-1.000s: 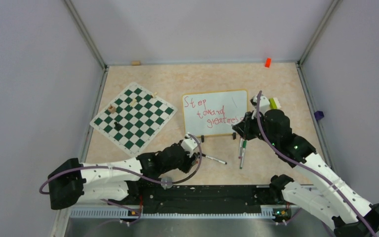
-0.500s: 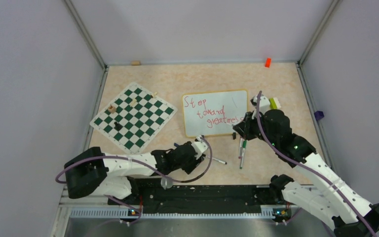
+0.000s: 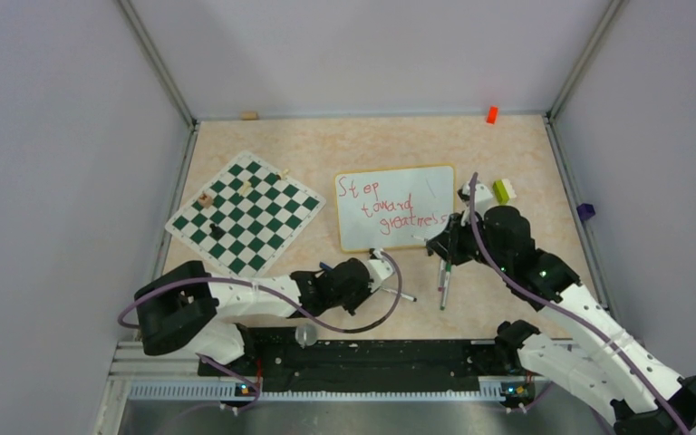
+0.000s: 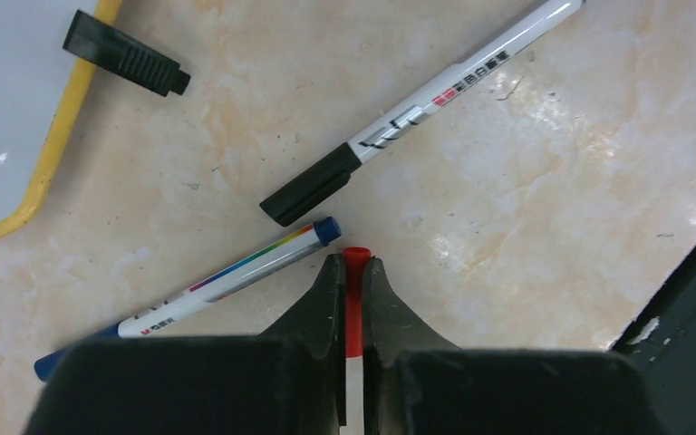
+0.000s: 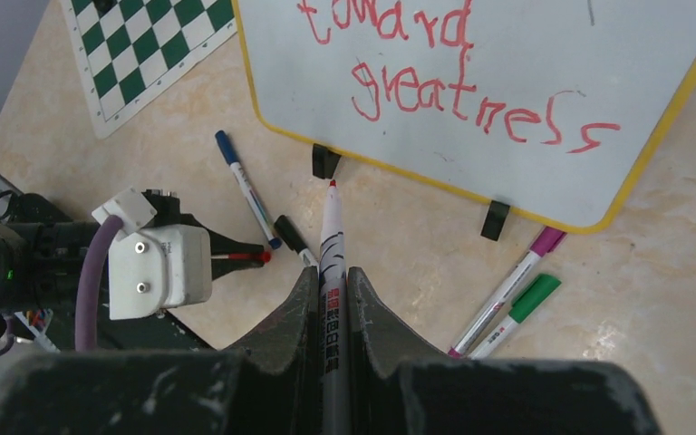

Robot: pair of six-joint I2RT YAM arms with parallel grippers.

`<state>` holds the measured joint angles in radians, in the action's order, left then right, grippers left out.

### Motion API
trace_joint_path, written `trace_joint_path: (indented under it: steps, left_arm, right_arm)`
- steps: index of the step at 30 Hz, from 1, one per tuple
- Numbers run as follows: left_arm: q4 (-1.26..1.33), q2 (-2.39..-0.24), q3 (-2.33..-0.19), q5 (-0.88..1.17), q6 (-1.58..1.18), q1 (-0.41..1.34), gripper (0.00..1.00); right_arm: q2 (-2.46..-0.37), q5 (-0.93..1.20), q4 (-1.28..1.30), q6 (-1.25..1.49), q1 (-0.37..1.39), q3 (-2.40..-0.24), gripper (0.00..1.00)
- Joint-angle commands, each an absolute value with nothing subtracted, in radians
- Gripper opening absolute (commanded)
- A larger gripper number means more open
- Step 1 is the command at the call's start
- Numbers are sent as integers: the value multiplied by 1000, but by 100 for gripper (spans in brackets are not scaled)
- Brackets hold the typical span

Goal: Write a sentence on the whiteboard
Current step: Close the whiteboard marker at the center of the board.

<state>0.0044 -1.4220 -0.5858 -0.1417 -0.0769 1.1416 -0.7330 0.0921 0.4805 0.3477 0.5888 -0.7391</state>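
I read the left gripper clamped on a red marker cap, just beside a blue marker. The right gripper is closed on an uncapped red marker, its tip just off the near frame of the whiteboard. The sentence is on that board, which lies mid-table, right of the chessboard mat.

Left arm and right arm stretch forward, only the left low, left fingers and right fingers clamped narrow.
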Motion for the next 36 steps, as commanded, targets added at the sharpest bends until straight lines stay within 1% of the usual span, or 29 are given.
trace_joint_path:
  steps: [1, 11, 16, 20, 27, 36]
  left_arm:
    - [40, -1395, -569, -72, -81, 1144, 0]
    - [370, -1186, -420, -132, -92, 1144, 0]
    - [515, -1183, -369, -100, -54, 1144, 0]
    - [734, -1225, -281, -96, -14, 1144, 0]
    - [821, -1253, -239, -66, 40, 1147, 0]
    - [834, -1240, -226, -22, 65, 1156, 0]
  right_arm:
    - [-726, 194, 474, 389, 599, -698, 0]
    - [-776, 401, 414, 446, 602, -636, 0]
    - [-820, 517, 367, 473, 616, -621, 0]
    - [-846, 522, 356, 485, 645, -623, 0]
    - [-900, 502, 356, 477, 678, -603, 0]
    - [-930, 502, 339, 476, 680, -602, 0]
